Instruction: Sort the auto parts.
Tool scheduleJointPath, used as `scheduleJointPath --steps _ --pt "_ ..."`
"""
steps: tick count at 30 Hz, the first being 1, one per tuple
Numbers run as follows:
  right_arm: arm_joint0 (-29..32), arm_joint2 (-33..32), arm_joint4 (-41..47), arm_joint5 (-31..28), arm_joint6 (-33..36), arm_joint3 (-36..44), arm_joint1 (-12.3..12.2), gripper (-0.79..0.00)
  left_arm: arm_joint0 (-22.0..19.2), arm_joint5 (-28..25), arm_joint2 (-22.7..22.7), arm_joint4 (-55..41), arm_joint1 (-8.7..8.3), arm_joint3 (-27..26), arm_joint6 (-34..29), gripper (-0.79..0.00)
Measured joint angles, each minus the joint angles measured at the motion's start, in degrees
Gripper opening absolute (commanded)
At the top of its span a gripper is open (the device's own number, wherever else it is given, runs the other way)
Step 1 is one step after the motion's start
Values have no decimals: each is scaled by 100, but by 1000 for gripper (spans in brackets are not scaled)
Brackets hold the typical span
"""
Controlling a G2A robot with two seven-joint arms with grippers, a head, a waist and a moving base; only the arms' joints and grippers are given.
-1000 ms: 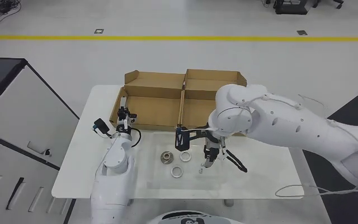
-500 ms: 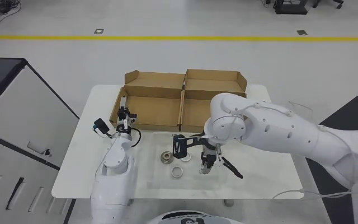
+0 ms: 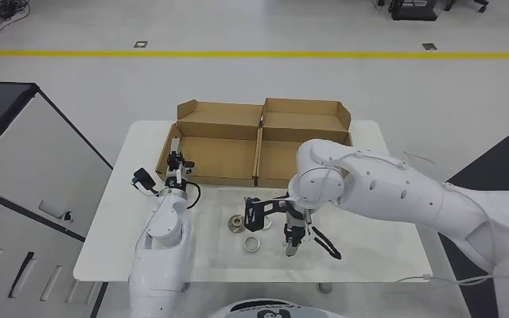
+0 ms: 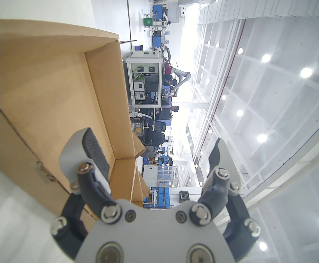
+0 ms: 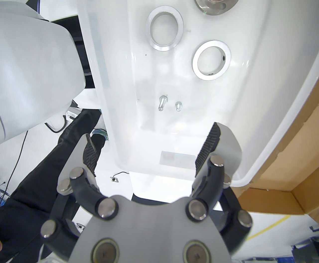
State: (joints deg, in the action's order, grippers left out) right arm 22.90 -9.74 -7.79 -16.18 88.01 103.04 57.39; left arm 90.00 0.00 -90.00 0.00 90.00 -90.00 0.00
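Two metal rings, a metal flange and two small bolts lie in a shallow clear tray. From above I see the flange and one ring left of my right gripper. That right gripper is open over the tray, just short of the bolts, with nothing between its fingers. My left gripper is open and empty, pointing roughly level beside the left cardboard box; from above the left gripper stands at that box's front left corner.
Two open cardboard boxes sit side by side at the back of the white table. A black cable hangs from the right wrist over the tray. Bare table lies to the right of the tray.
My right gripper has moved toward the table's front edge, from beside the ring near the boxes to over the bolts. The left arm has kept still.
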Motion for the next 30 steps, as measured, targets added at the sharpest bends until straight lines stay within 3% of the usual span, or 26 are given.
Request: scheduleJointPath --steps 14,16,18,20,30 --pt "359 0 -711 300 -1 -378 172 0 0 0 0 0 0 0 0 0" --pt "364 0 -747 320 -1 -405 185 -123 0 0 0 0 0 0 0 0" --pt "378 0 -801 318 -1 -442 200 -296 0 0 0 0 0 0 0 0" --pt "421 0 -861 293 -1 -488 217 -369 0 0 0 0 0 0 0 0" --pt "553 0 -947 205 -1 -671 308 -428 0 0 0 0 0 0 0 0"
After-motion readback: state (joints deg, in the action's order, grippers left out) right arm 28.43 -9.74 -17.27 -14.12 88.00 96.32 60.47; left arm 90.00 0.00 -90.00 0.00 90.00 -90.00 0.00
